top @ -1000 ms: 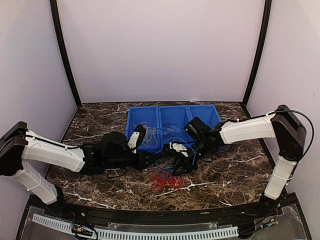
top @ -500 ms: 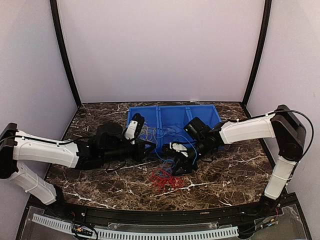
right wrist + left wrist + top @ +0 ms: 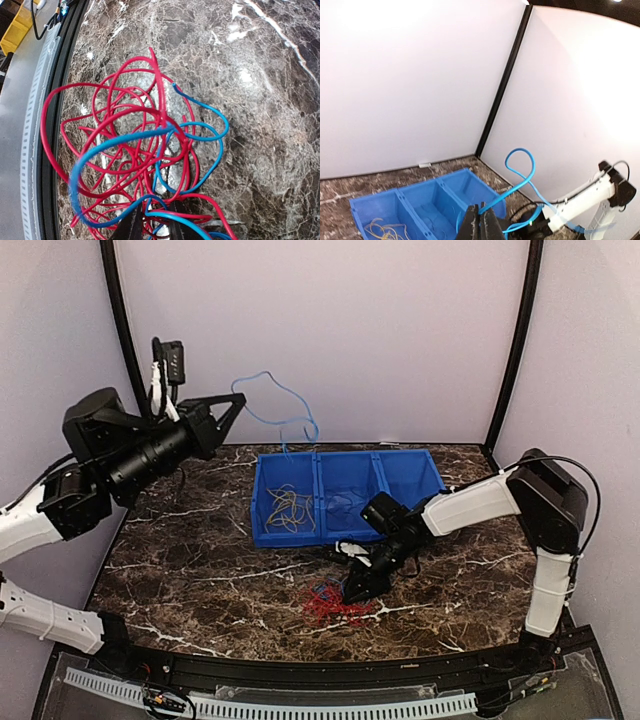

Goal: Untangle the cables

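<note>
Lifted since a second ago: left arm [image 3: 140, 455], from low over the desk [image 3: 190, 580] to high above it. Left jaws together, clamped on one blue cable [image 3: 520, 150], its loop dangling in the air over the blue bin [image 3: 280, 538]. Right jaws down at the tangle of red and blue cables [image 3: 328, 602], lying on the desk just in front of the bin, strands between the tips; clamped or narrowly apart, cannot tell. Yellow-tan cables [image 3: 290, 508] loose in the bin's left compartment.
</note>
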`<state>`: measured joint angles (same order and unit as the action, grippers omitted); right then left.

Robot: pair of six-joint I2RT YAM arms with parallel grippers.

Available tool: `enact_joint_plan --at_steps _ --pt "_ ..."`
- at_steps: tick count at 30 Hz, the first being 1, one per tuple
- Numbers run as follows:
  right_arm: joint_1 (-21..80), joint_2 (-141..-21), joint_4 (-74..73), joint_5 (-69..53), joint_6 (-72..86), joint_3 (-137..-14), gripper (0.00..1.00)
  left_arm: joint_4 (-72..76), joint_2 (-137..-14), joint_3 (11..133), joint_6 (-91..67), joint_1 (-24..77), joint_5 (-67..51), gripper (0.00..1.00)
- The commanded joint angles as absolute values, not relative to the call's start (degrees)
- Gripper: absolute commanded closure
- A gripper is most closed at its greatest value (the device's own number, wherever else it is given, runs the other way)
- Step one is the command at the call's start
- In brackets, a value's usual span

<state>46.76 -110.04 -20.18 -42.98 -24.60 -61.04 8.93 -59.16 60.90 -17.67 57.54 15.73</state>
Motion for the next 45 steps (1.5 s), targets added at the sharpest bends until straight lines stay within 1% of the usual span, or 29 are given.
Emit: enact_joint_plan --at_steps 1,5,8,18,23,24,25,27,28,30,32,35,38,39,41,43,45 --pt "46.82 -110.91 -19.67 -44.45 -24.28 -62.02 0.80 2.43 -55.36 70.60 -8.66 57.74 23.89 1.00" --pt "46.85 -111.00 -19.74 -43.88 -24.50 -62.06 0.81 2.65 -52.72 75.93 -4.44 57.74 27.61 1.00" --pt "46.85 -111.02 -20.17 -43.79 -24.69 -62.37 0.79 2.38 -51.36 75.89 -3.59 57.74 29.81 1.00" --pt "46.76 -106.44 -21.42 -40.06 -26.04 -62.66 0.61 2.68 -48.19 57.97 -13.52 57.74 32.12 1.00" --pt "46.48 -102.70 -23.60 -32.92 -28.06 -63.98 0.52 2.92 -48.33 52.59 -17.19 57.74 31.63 1.00" --pt "46.26 -101.70 -24.03 -32.66 -28.45 -64.10 0.50 2.80 -48.69 51.67 -17.57 57.74 31.46 1.00" --pt "45.87 -100.47 -24.67 -32.92 -28.74 -64.34 0.45 2.72 -49.00 51.37 -17.71 57.74 31.18 1.00" --pt "44.77 -97.98 -26.12 -34.06 -29.63 -64.99 0.28 1.92 -50.23 50.96 -17.82 57.77 30.66 1.00" --pt "44.29 -96.79 -27.27 -35.04 -30.48 -65.48 0.22 1.75 -51.19 51.02 -17.79 57.76 30.27 1.00" --pt "43.35 -94.29 -29.69 -37.24 -31.68 -66.38 0.13 1.60 -52.76 51.28 -17.50 57.67 29.27 1.00" --pt "42.63 -91.62 -31.77 -39.29 -33.69 -66.87 0.12 1.63 -54.69 51.96 -17.04 57.56 28.03 1.00" --pt "41.53 -86.71 -32.17 -38.62 -34.67 -65.98 0.10 1.54 -58.76 54.28 -16.13 57.32 25.28 1.00" --pt "39.33 -82.87 -32.04 -37.26 -34.12 -64.93 0.02 2.33 -62.49 57.15 -15.61 57.06 22.61 1.00" --pt "38.22 -81.57 -31.48 -36.72 -33.27 -64.29 0.02 2.66 -64.45 57.75 -15.35 56.94 21.27 1.00" --pt "35.23 -78.60 -27.28 -35.20 -30.33 -61.93 0.01 3.73 -67.46 59.62 -14.94 56.69 19.36 1.00" --pt "31.16 -74.63 -18.11 -31.66 -21.71 -57.04 0.01 4.39 -70.86 61.97 -14.69 56.33 17.50 1.00" --pt "26.98 -70.31 -12.74 -32.56 -17.89 -52.28 0.01 4.73 -74.24 64.61 -14.45 55.77 15.83 1.00"
